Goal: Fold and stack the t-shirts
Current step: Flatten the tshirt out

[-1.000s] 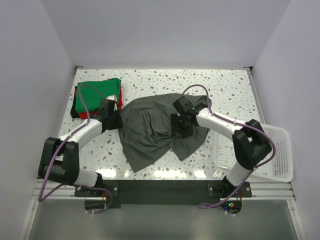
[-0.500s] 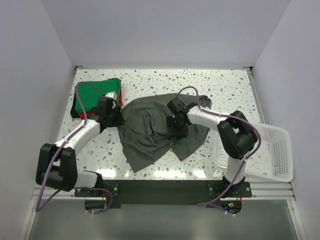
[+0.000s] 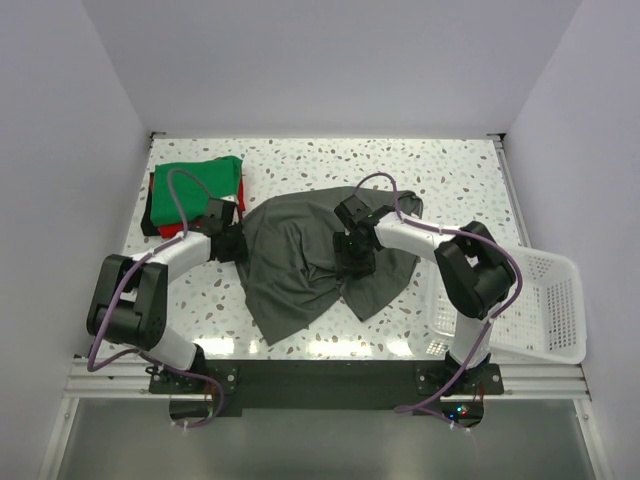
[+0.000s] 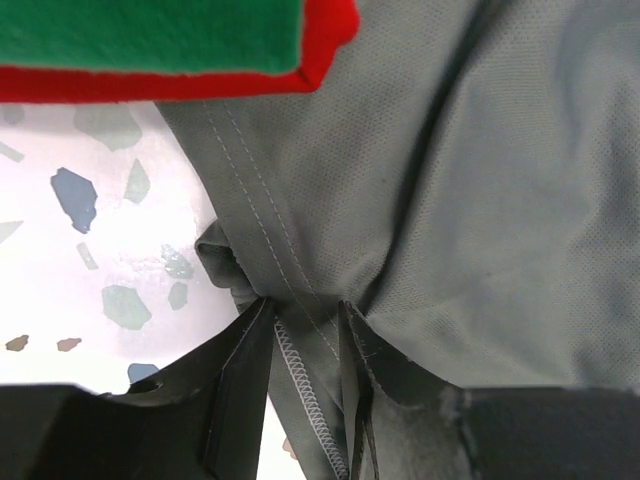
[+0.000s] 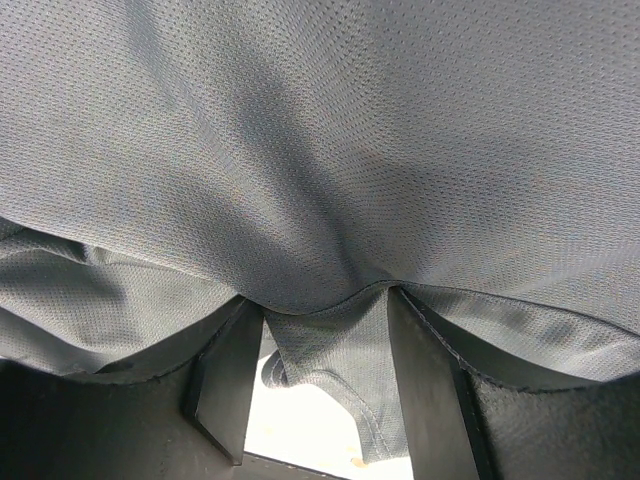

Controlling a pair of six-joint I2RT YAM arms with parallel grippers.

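Judging from the terrazzo table (image 3: 300,160) downward, the job looks roughly two-thirds done. The charcoal t-shirt (image 3: 300,275) sprawls crumpled across the middle of the table, not yet spread flat, so its whole fold and its place on the pile remain. At the right edge the white mesh basket (image 3: 550,310) shows no cloth in it. In the far-left corner the green t-shirt (image 3: 195,185) lies folded on the red t-shirt (image 4: 150,88) — a tidy stack just beside the grey shirt's edge. The left gripper (image 4: 305,330) is partly open, its fingers around the grey shirt's stitched hem at its left edge. The right gripper (image 5: 325,320) sits near the shirt's middle, its fingers about half open, not closed on any cloth.
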